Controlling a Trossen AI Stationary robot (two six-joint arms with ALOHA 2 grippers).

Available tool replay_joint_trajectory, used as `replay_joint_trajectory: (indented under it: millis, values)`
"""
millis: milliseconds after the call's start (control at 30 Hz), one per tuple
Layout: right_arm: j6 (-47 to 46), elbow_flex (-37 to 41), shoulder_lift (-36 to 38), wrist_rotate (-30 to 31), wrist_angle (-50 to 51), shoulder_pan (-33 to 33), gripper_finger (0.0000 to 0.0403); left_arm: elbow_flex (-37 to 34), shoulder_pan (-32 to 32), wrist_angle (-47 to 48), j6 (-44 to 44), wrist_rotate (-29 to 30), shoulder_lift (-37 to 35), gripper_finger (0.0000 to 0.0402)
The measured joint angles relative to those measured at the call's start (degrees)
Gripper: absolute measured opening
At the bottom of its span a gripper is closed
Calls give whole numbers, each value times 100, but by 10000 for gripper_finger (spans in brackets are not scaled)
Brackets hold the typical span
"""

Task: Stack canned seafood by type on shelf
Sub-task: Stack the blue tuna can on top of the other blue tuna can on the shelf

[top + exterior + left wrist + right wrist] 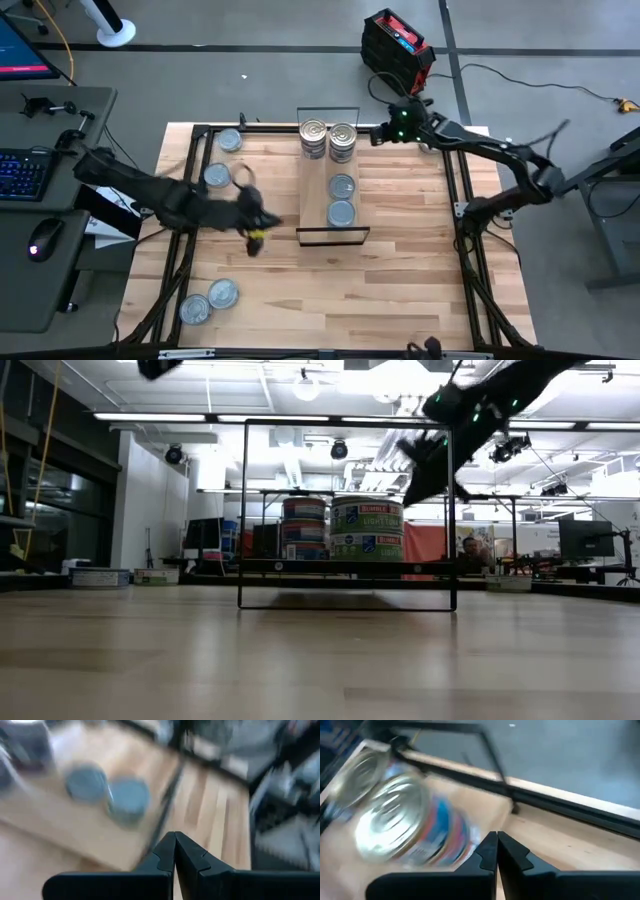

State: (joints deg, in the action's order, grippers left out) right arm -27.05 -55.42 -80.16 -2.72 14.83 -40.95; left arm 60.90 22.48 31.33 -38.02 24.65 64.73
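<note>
The shelf is a light-wood plank with black wire end frames, lying mid-table. At its far end stand two stacks of silver-lidded tins, also seen in the low view. Two blue-grey tins lie flat on the plank nearer me. Two more blue-grey tins rest on the table at far left, and two at near left. My left gripper is shut, left of the shelf's near end. My right gripper is shut, right of the stacks.
A black frame runs around the tabletop's edges. A keyboard and mouse sit on a desk off the table's left side. A red and black case stands on the floor beyond the far edge.
</note>
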Motion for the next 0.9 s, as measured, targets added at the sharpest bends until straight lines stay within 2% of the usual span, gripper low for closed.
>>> replay_joint_trajectory:
  millis: [67,133,200,300,367,567,733,900]
  values:
    - [279,0,312,-94,194,174,0,0,129,283,-138,-336,373,1]
    - [461,0,639,-191,304,360,0,20,207,839,-355,-426,586,1]
    - [518,0,973,-214,448,549,0,124,105,1732,-913,11,616,0]
    - [479,0,1440,-206,656,800,0,207,-462,2943,-2464,991,518,0]
    - [417,0,1707,-182,754,967,0,105,-1026,3507,-3443,1174,500,0]
    - [97,0,2280,-92,1027,1379,0,-895,-2761,3311,-4348,960,516,0]
    - [-193,0,2430,-85,1032,1730,0,-1679,-4178,2590,-4477,750,515,0]
    - [-313,0,2431,-85,1032,2062,0,-2122,-4991,1846,-4592,746,518,0]
